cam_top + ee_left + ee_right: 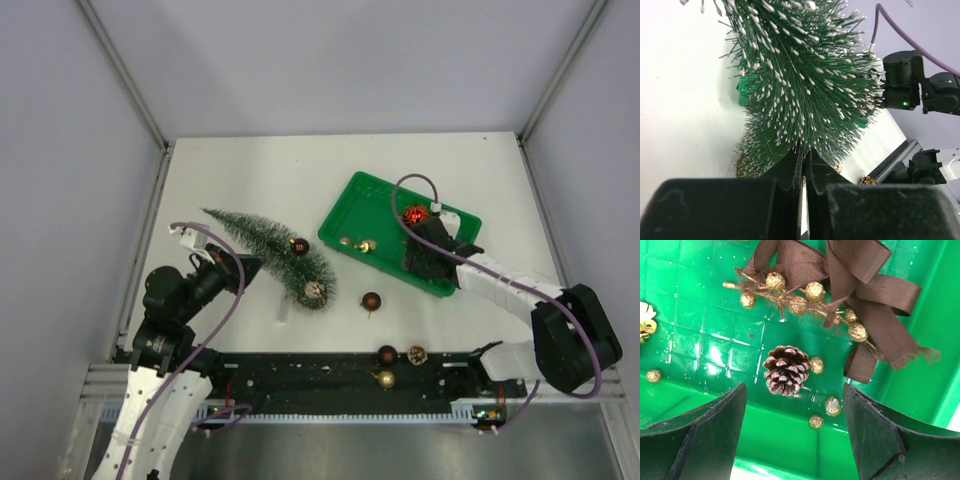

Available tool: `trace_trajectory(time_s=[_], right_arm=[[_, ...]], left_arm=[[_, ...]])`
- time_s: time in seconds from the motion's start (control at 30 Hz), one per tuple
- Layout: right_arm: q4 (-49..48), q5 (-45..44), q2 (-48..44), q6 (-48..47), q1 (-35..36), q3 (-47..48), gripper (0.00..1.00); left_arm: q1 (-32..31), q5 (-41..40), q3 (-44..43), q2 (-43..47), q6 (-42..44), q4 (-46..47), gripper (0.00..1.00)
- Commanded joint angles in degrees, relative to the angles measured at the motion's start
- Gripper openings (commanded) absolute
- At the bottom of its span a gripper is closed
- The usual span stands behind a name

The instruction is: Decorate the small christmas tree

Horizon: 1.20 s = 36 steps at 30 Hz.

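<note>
while the left gripper (804, 152) clamped the small christmas tree (805, 85), the right gripper (795, 388) hung open, pine cone (786, 369) between its fingers; lowering straight would miss the ribbon (870, 295) beyond.

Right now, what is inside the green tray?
The green tray holds a pine cone, a brown ribbon bow with gold berries, loose gold beads and a red ornament. From above, the right gripper hides part of its floor.
</note>
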State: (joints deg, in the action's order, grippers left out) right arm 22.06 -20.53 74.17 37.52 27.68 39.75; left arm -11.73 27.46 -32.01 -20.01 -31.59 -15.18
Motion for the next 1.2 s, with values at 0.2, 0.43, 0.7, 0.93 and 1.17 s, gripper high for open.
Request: trace_trajectory(time_s=[0.2, 0.43, 0.7, 0.93, 1.17], right_arm=[[-8.35, 1.02, 10.46, -2.89, -1.31, 5.42, 0.69], [-7.13, 0.58, 11.97, -3.77, -1.31, 8.33, 0.35], [-2.56, 5.05, -2.07, -4.82, -1.31, 9.73, 0.26], [-3.51, 24.79, -17.20, -1.84, -1.31, 8.16, 0.26], [-23.97, 48.37, -24.95, 8.70, -1.14, -3.43, 0.26]], left_arm=[[1.18, 0.40, -0.95, 4.28, 0.74, -0.99, 0.00], [1.27, 0.22, -1.30, 4.37, 1.18, -1.52, 0.00], [1.27, 0.75, -0.60, 4.28, 1.27, -1.26, 0.00], [1.27, 2.50, 0.63, 4.19, 1.19, -0.29, 0.00], [1.27, 5.58, 1.42, 4.37, 0.92, 1.12, 0.00]])
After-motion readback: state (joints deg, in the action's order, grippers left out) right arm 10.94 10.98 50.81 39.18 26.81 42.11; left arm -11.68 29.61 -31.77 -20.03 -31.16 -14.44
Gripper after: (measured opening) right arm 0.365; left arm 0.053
